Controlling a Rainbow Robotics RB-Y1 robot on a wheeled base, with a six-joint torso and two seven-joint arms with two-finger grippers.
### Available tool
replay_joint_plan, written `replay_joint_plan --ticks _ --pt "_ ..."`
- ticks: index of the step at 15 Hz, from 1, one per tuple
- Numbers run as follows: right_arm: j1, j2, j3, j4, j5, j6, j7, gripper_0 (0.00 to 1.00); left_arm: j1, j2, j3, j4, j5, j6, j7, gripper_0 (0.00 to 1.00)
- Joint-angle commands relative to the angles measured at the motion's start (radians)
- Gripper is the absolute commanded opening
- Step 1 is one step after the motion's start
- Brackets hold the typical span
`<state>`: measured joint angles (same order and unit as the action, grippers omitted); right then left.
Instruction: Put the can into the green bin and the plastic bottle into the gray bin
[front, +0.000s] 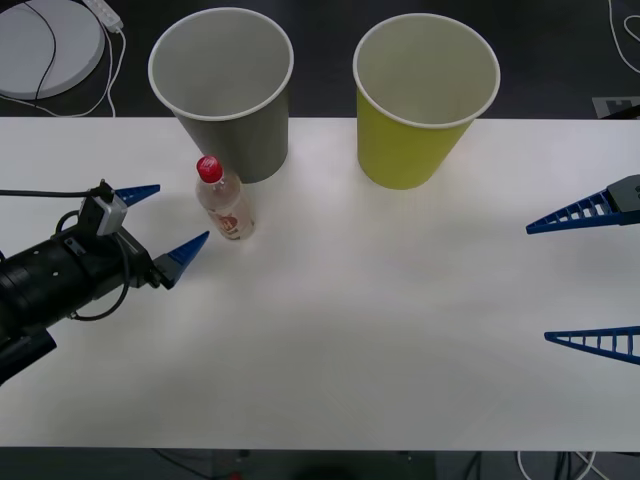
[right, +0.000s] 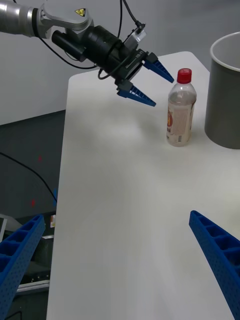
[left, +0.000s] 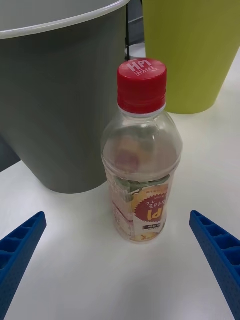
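The plastic bottle (front: 223, 205) (right: 180, 115) (left: 142, 165) stands upright on the white table, clear with a red cap, just in front of the gray bin (front: 245, 140) (left: 60, 110) (right: 225, 100). To that bin's right stands the green bin (front: 405, 150) (left: 195, 55). My left gripper (front: 182, 212) (right: 163, 92) (left: 117, 215) is open, its fingers pointing at the bottle from the left, a short gap away. At the table's right edge my right gripper (front: 539, 284) (right: 116, 216) is open and holds nothing. The can is out of view.
The white table (front: 350, 350) spreads wide and bare between the two arms. Beyond its far left corner, on the dark floor, lie a round white disc (front: 45, 40) and loose cables. Both bins stand at the table's far edge.
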<state>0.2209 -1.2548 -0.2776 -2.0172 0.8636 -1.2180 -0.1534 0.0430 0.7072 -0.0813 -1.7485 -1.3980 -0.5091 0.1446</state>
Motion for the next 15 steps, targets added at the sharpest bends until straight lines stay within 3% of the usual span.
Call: replay_joint_plan --ticks 1,5,15 --pt "0.0 0.0 0.0 0.0 0.0 0.0 0.0 1.0 -0.014 -0.034 0.0 0.003 -0.047 0.0 0.021 1.0" --pt "0.0 0.0 0.0 0.0 0.0 0.0 0.0 1.0 -0.038 -0.078 0.0 0.015 -0.111 -0.016 0.052 1.0" --pt "0.0 0.0 0.0 0.0 0.0 0.0 0.0 1.0 -0.127 -0.112 -0.044 0.076 -0.156 -0.016 0.072 1.0"
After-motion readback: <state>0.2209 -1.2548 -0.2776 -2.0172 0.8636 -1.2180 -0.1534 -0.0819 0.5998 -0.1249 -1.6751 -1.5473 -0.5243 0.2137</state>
